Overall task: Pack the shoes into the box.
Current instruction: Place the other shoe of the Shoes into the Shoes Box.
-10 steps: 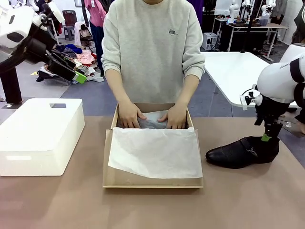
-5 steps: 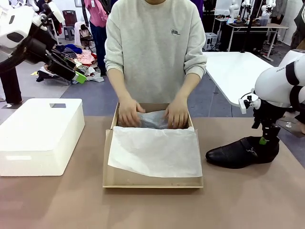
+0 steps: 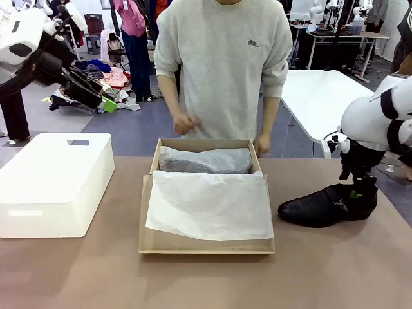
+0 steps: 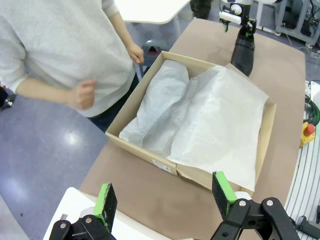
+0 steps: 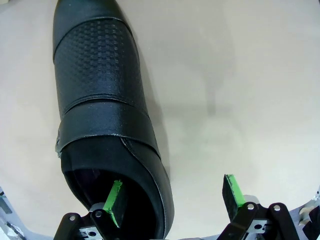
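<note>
While poised at the table's (image 3: 77, 270) 3 o'clock, straddles with the wide-spread right pincer (image 5: 172, 192) the heel wall of the black pointed leather dress shoe (image 3: 322, 207), one green pad (image 5: 115, 200) over its opening. Holds the left pincer (image 4: 164, 192) equally wide, empty, aloft at 10 o'clock. Shows the brown cardboard shoebox (image 3: 206, 246) at centre, open, lined with white tissue paper (image 3: 209, 203).

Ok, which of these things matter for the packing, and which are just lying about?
For the job: black shoe; cardboard box; tissue paper lining it.
Lying about: white block, left of the box; clothes heaped in the background.
</note>
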You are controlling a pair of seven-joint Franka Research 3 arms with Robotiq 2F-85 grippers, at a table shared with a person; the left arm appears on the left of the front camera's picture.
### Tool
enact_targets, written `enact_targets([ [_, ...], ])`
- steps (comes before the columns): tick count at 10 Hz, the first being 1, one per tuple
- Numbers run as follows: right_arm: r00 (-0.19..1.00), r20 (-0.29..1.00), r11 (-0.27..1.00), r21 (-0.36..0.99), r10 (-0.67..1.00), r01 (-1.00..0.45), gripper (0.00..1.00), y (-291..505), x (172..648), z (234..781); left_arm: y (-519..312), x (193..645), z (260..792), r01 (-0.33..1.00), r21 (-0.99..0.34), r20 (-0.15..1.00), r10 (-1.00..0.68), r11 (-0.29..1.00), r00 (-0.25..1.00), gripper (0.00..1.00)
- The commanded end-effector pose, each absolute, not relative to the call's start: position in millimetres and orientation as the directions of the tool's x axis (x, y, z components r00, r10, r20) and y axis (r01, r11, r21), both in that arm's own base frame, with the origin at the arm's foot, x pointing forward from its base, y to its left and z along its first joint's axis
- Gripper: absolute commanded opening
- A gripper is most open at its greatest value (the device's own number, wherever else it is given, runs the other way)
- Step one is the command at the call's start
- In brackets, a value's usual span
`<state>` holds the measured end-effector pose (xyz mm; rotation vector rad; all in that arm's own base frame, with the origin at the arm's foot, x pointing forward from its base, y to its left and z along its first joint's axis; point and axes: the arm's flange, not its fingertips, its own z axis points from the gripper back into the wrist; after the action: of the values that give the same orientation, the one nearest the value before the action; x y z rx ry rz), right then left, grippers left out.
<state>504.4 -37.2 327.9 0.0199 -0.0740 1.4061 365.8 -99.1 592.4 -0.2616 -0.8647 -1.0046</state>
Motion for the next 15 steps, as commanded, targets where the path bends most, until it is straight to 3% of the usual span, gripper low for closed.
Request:
enact_targets([
  [1, 0.153, 0.109, 0.154, 0.003, 0.982, -0.988, 0.84, -40, 513, 326, -98, 368, 592, 0.832, 0.184, 0.740, -0.630, 0.524, 0.233, 1.00],
  [6, 0.165, 0.124, 0.161, 0.041, 0.979, -0.986, 0.02, -43, 514, 326, -98, 368, 592, 0.832, 0.184, 0.740, -0.630, 0.524, 0.233, 1.00],
  [12, 0.178, 0.122, 0.173, 0.054, 0.976, -0.983, 0.00, -53, 513, 333, -98, 368, 592, 0.832, 0.184, 0.740, -0.630, 0.524, 0.233, 1.00],
  [15, 0.241, 0.100, 0.239, 0.037, 0.965, -0.970, 0.00, -57, 518, 360, -98, 368, 592, 0.832, 0.184, 0.740, -0.630, 0.524, 0.233, 1.00],
])
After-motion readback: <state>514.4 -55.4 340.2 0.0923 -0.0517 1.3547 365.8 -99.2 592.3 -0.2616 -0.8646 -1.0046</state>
